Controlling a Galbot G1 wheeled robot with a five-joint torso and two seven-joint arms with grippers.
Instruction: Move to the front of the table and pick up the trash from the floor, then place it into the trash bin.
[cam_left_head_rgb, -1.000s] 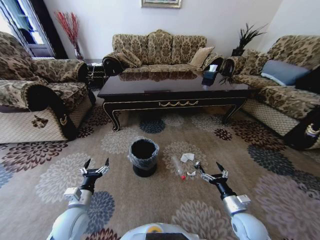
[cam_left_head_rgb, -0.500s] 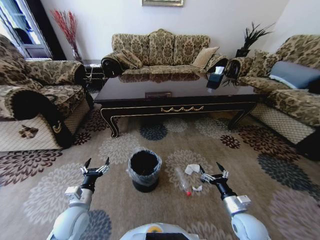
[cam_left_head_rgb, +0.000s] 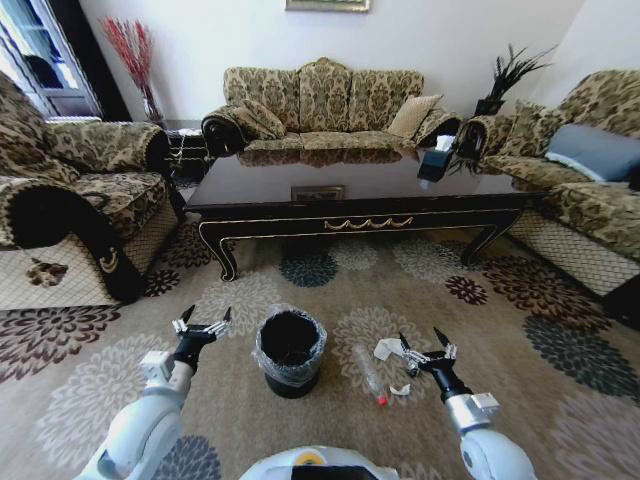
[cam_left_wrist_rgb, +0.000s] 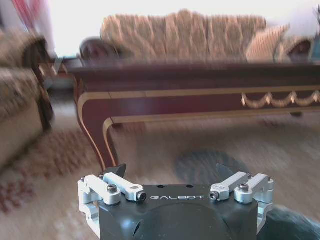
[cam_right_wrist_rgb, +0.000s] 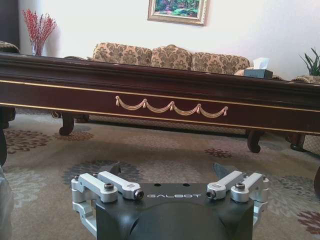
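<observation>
Both pincers hang spread and empty above the carpet: the right gripper (cam_left_head_rgb: 427, 346) hovers with its dark fingertips parted right over the trash, and the left gripper (cam_left_head_rgb: 203, 322) hovers with its fingers equally apart just left of the bin. Under and beside the right gripper lies the trash: a crumpled white paper piece (cam_left_head_rgb: 388, 348) nearest the table side, a smaller white scrap (cam_left_head_rgb: 399, 389) closer to the robot, a clear plastic bottle lying between them and the bin, and its red cap (cam_left_head_rgb: 381, 400) at the near end. The small round black trash bin (cam_left_head_rgb: 290, 351), a clear plastic bag liner folded over its rim, stands upright between the two grippers, near the bottle but not touching it. All of this rests on the beige floor carpet (cam_left_head_rgb: 330, 300) with its round flower medallions in brown, navy, grey and cream. Beyond the bin stands the long low glossy dark brown coffee table (cam_left_head_rgb: 360, 200) with curved legs and gold scroll trim; the right wrist view looks level at its front edge (cam_right_wrist_rgb: 165, 100). Brown patterned sofas (cam_left_head_rgb: 320, 100) surround the table on three sides
</observation>
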